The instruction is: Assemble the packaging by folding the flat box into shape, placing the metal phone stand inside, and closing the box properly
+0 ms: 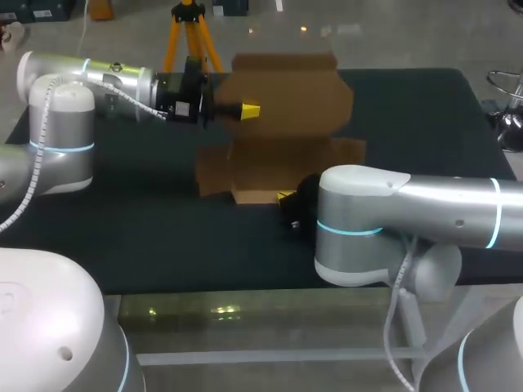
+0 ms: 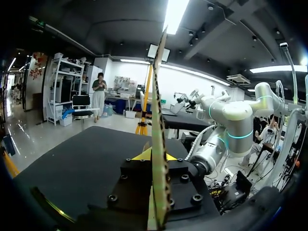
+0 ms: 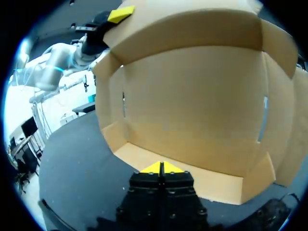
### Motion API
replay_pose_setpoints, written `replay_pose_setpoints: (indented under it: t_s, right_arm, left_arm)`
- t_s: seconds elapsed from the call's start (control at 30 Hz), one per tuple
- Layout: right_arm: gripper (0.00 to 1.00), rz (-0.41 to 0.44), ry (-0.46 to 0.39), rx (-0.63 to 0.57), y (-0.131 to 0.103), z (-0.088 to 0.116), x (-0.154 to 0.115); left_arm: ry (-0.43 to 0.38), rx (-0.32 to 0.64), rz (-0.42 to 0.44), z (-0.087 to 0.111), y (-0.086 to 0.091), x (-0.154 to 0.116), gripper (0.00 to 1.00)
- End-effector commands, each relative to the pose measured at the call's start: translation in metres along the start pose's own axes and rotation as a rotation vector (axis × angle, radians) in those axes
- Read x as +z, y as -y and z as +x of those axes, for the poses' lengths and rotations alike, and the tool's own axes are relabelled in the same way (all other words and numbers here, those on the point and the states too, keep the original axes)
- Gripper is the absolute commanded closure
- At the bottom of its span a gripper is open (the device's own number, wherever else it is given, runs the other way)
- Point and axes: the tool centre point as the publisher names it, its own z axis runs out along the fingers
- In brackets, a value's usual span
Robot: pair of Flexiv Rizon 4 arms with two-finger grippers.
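The brown cardboard box [image 1: 282, 122] stands half folded at the middle of the black table. Its tall back panel [image 3: 192, 96] is raised upright, with side flaps bent forward. My left gripper [image 1: 249, 109] is shut on that panel's left edge; in the left wrist view the cardboard [image 2: 159, 144] runs edge-on between its fingers, where the left gripper [image 2: 154, 155] shows. My right gripper [image 1: 286, 196] is low at the box's front flap [image 1: 253, 196]. Seen in its own wrist view, the right gripper [image 3: 161, 167] has its tips together, resting at the front edge of the box floor [image 3: 192, 173].
The black table top [image 1: 417, 114] has bare room to the right and left of the box. My right arm's elbow [image 1: 359, 220] bulks over the table's front. The table's near edge [image 1: 245, 302] runs just below it.
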Motion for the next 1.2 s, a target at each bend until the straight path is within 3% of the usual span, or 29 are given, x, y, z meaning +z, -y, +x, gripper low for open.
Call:
replay_pose_setpoints:
  t_s: [0.03, 0.37, 1.2]
  right_arm:
    - [1.00, -0.004, 0.010, -0.001, 0.005, 0.003, 0.004]
    - [1.00, -0.004, 0.010, -0.001, 0.005, 0.003, 0.004]
    - [1.00, -0.004, 0.010, -0.001, 0.005, 0.003, 0.004]
  left_arm:
    - [0.009, -0.008, 0.006, 0.011, -0.007, 0.000, 1.00]
    - [0.009, -0.045, 0.001, 0.022, -0.012, 0.002, 1.00]
    - [-0.005, -0.102, -0.007, 0.029, -0.032, 0.007, 1.00]
